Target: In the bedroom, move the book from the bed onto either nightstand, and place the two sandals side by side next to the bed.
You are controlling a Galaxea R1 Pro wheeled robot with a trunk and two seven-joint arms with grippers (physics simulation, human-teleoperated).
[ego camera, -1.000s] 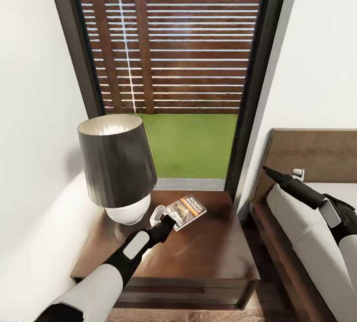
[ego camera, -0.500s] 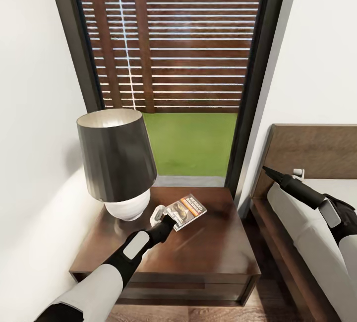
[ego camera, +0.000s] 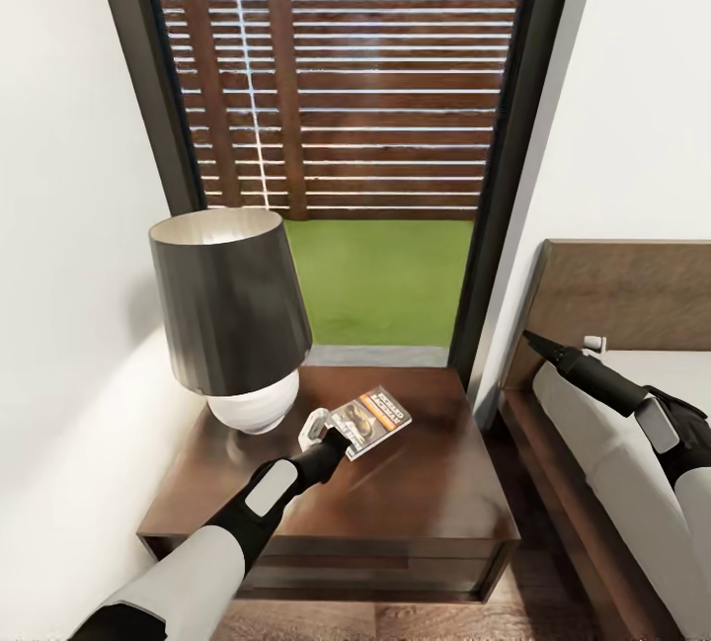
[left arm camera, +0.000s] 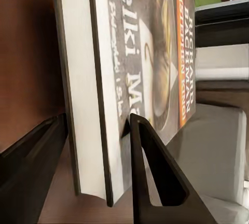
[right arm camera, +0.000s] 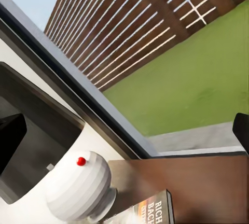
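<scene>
Nearest you, over the front half of the low dark brown wooden nightstand (ego camera: 415, 508), your left gripper (ego camera: 341, 436) holds the small, fairly thick hardcover book with the dark cover and white title lettering (ego camera: 371, 421). In the left wrist view the black fingers (left arm camera: 155, 177) sit one on each side of the book (left arm camera: 129, 68), clamped on its lower edge near a corner. The book hangs just above the glossy top, tilted, with its far corner lowest; I can't tell whether that corner already touches the wood.

It should handle as light and fairly stiff when pinched across the covers, but the pages will flex and the glossy cover may slip, so keep your hold close to the edge and lower it flat before letting go. The bare wood ahead of it is the place to set it.

Off to your right, the right gripper (ego camera: 538, 342) hovers over the off-white mattress of the dark-framed bed (ego camera: 592, 295); its fingertips at the edges of the right wrist view stand wide apart with nothing between them.

Farther back on the nightstand stands a lamp with a dark grey shade and round white base (ego camera: 232, 325), near the book, so mind it. Beyond rises the tall black-framed window (ego camera: 499, 177), with grass and a slatted wooden fence outside.
</scene>
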